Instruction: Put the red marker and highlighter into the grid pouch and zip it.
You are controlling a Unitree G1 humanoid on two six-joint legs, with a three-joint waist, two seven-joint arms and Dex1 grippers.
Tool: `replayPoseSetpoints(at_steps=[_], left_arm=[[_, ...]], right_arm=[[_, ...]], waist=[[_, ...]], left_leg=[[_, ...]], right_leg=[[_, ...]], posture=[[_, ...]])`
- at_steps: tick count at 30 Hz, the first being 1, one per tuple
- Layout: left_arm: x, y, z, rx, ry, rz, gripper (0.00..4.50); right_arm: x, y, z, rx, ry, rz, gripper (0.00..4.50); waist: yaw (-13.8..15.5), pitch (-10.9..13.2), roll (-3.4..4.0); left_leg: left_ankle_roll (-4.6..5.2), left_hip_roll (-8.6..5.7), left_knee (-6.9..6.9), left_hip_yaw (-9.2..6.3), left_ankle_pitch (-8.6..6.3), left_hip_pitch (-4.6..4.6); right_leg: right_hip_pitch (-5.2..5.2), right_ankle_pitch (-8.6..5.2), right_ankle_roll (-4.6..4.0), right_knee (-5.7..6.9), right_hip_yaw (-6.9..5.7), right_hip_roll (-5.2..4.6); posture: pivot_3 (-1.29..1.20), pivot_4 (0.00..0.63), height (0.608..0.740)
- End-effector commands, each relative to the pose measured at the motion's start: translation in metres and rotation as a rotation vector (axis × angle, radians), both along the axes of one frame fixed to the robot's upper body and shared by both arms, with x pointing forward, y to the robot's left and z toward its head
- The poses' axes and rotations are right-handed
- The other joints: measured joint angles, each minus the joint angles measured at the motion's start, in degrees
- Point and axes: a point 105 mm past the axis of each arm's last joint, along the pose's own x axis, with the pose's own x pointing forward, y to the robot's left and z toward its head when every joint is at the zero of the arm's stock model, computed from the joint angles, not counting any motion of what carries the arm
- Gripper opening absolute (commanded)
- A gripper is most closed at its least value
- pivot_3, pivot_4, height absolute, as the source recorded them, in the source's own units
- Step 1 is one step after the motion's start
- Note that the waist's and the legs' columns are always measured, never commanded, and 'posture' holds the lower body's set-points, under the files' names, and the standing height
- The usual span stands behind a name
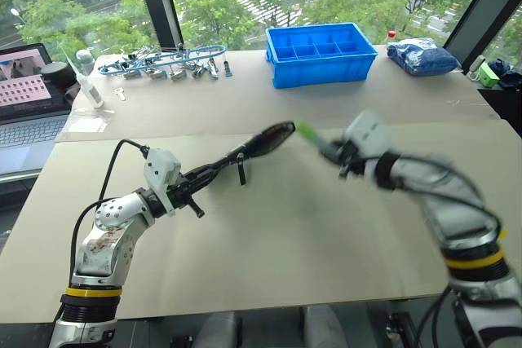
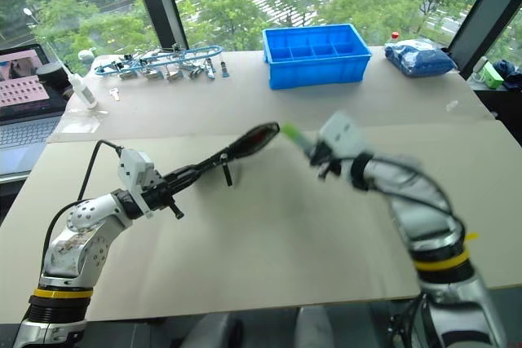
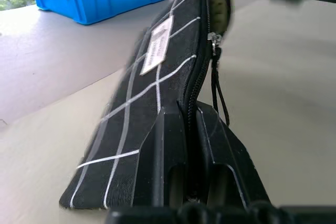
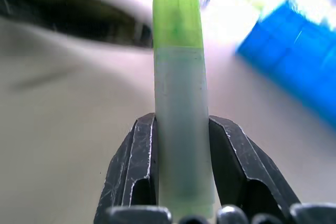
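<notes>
A wide beige table (image 1: 269,234) fills the scene, with a second beige surface (image 1: 245,95) behind it by the windows. On that far surface stand a blue compartment bin (image 1: 320,53) in the middle, a blue bag (image 1: 421,56) to its right, a row of metal clamps (image 1: 167,63) to its left and, at the far left edge, a laptop (image 1: 28,99). Above the near table the grid pouch (image 1: 245,152) is held off the surface, stretching from the left gripper (image 1: 194,187) up and to the right, its zipper open at the raised far end and the black pull strap (image 1: 241,170) hanging down. The left gripper's fingers are pressed together on the near end of the pouch along the zipper edge. The right gripper (image 1: 326,148), right of centre and also in the air, is clamped on the highlighter (image 4: 181,103), whose green cap points left, just beside the pouch's open mouth.
</notes>
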Motion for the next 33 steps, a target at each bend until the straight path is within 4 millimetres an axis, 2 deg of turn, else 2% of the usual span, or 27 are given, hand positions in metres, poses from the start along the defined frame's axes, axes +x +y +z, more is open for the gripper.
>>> replayPoseSetpoints(at_steps=[1,5,8,11,17,23,28,33], left_arm=[[-0.001,-0.002,0.014,-0.004,-0.054,-0.011,0.0],[-0.001,-0.003,0.014,-0.007,-0.054,-0.013,0.0],[-0.001,-0.004,0.013,-0.007,-0.053,-0.016,0.0],[-0.001,-0.004,0.013,-0.007,-0.052,-0.015,0.0],[-0.002,-0.004,0.014,-0.004,-0.054,-0.017,0.0],[-0.001,-0.004,0.014,-0.005,-0.054,-0.019,0.0],[0.0,-0.004,0.015,-0.008,-0.057,-0.02,0.0],[0.0,-0.006,0.015,-0.008,-0.057,-0.027,0.0]], right_arm=[[-0.023,0.017,0.007,-0.147,-0.081,0.19,0.99],[-0.027,0.021,0.007,-0.206,-0.102,0.233,0.99],[-0.022,0.028,-0.01,-0.347,-0.146,0.227,0.99],[-0.012,0.026,-0.027,-0.466,-0.177,0.179,0.99],[-0.004,0.028,-0.045,-0.575,-0.207,0.16,0.99],[-0.005,0.029,-0.052,-0.636,-0.238,0.169,0.99],[-0.01,0.035,-0.051,-0.62,-0.244,0.203,0.99],[-0.004,0.039,-0.054,-0.636,-0.239,0.183,0.99]], waist=[[0.1,0.0,0.0],[-0.1,0.0,0.0],[-0.2,0.0,0.0],[-0.2,0.0,0.0],[-0.1,0.0,0.0],[-0.1,0.0,0.0],[-0.1,0.0,0.0],[-0.2,0.0,0.0]], left_leg=[[-0.04,0.0,0.0,0.0,0.02,-0.03],[-0.04,-0.09,0.05,0.08,0.02,-0.15],[-0.04,-0.08,0.03,0.1,0.02,-0.14],[-0.05,-0.08,0.02,0.1,0.02,-0.13],[-0.07,-0.09,0.03,0.1,0.04,-0.15],[-0.08,-0.08,0.03,0.1,0.04,-0.15],[-0.08,-0.08,0.03,0.1,0.04,-0.15],[-0.08,-0.08,0.03,0.1,0.04,-0.14]], right_leg=[[0.01,0.0,0.0,-0.07,-0.02,-0.01],[0.03,0.1,0.14,-0.36,0.03,-0.11],[0.02,0.1,0.14,-0.37,0.05,-0.1],[0.0,0.1,0.14,-0.35,0.05,-0.09],[0.0,0.11,0.13,-0.36,0.05,-0.1],[0.0,0.11,0.13,-0.36,0.05,-0.1],[0.0,0.11,0.13,-0.36,0.05,-0.09],[0.01,0.11,0.13,-0.36,0.05,-0.09]], posture=[[0.0,0.15,0.74],[0.0,0.15,0.74],[0.0,0.15,0.74],[0.0,0.15,0.74],[0.0,0.15,0.74],[0.0,0.15,0.74],[0.0,0.15,0.74],[0.0,0.15,0.74]])
